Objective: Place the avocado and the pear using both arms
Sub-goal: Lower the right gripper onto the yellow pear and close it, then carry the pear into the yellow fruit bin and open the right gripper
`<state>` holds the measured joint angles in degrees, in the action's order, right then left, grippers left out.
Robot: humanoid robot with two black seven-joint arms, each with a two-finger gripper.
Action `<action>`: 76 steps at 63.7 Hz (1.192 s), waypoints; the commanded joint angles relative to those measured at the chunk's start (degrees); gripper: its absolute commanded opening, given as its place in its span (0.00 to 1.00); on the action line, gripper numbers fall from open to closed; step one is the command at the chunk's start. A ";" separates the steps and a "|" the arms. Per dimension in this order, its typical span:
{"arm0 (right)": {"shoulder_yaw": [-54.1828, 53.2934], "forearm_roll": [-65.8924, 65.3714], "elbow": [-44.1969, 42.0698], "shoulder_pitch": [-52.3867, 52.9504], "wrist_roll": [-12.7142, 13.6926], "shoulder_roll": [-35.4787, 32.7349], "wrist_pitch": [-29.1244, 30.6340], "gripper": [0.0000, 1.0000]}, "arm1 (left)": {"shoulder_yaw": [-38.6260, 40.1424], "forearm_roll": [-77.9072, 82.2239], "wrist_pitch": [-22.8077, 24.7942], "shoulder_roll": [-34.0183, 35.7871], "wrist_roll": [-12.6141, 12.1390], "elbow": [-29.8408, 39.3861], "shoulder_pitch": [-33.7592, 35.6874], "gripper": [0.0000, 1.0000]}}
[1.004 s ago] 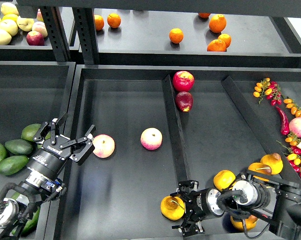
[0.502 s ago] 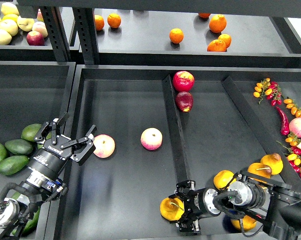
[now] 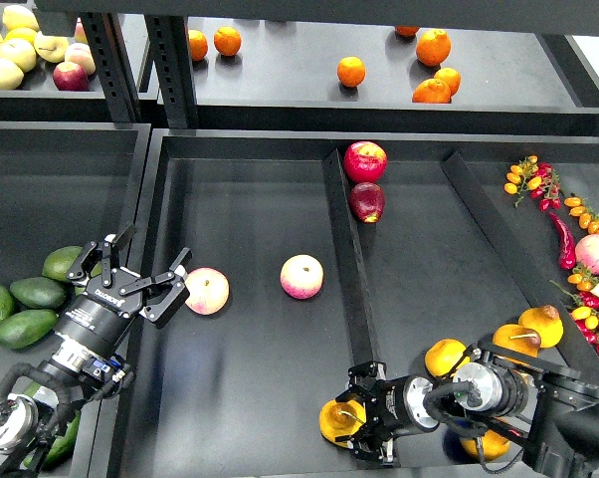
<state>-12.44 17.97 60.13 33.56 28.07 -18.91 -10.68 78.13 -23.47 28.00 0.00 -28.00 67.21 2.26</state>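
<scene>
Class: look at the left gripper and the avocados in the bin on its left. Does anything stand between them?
Nothing visible does. The left gripper hangs open over the bin's edge, and the avocados lie just beside the arm, with only the dark bin wall nearby.

I'm seeing my left gripper (image 3: 138, 269) sitting at the wall between the left bin and the middle tray (image 3: 240, 398), with avocados (image 3: 26, 304) lying just left of it and a peach (image 3: 206, 291) just right of it. A second peach (image 3: 301, 276) is lying farther right, near the divider (image 3: 347, 269). My right gripper (image 3: 357, 426) is lying at the tray's near edge around the pear (image 3: 337, 419), with more pears (image 3: 523, 334) sitting behind and right of it.
</scene>
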 commanded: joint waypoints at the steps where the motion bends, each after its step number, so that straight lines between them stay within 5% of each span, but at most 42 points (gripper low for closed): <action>1: -2.06 0.22 0.43 -0.07 -0.07 0.19 -0.04 0.43 | 0.10 0.00 0.00 0.00 0.00 0.03 0.02 0.99; 28: -10.93 0.22 5.70 1.51 -0.07 -0.77 -4.53 0.43 | -0.17 0.09 0.00 0.00 0.00 0.03 -0.06 0.99; 76: -13.57 0.31 13.53 -2.44 -0.07 -19.05 -4.97 0.45 | -0.78 0.53 0.00 0.00 0.00 0.38 0.02 0.99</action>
<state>-26.30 18.62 72.96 32.89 28.00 -36.72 -15.73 77.38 -22.90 28.00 0.00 -28.00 67.57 2.29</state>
